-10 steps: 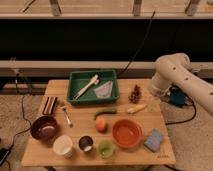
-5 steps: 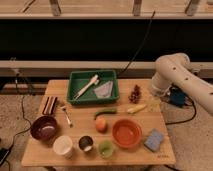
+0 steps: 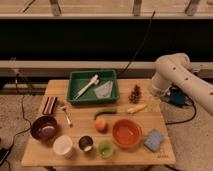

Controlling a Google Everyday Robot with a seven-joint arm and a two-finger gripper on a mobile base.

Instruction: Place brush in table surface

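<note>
Brush (image 3: 87, 86) lies diagonally inside the green tray (image 3: 93, 73), well to the camera's left of the gripper (image 3: 156, 101) and slightly farther back. It is well apart from the gripper and not on the bare table (image 3: 135, 156).

1. Table: wooden top carrying all items listed below.
2. Arm (image 3: 172, 75): white, bent over the table's right edge. The gripper hangs at its lower end, just above that edge. Whether its jaws are apart or together cannot be told.
3. Tray: at the table's back centre, left of the gripper. It holds the brush and, on the gripper side, a grey cloth (image 3: 104, 90).
4. Orange bowl (image 3: 126, 133): nearer the camera than the gripper, slightly left.
5. Dark bowl (image 3: 44, 127): far left of the gripper, front.
6. Bunch of dark red grapes: just left of the gripper, between it and the tray.

Compared with the earlier frames, arm, gripper, brush and all table items are unchanged in position.
</note>
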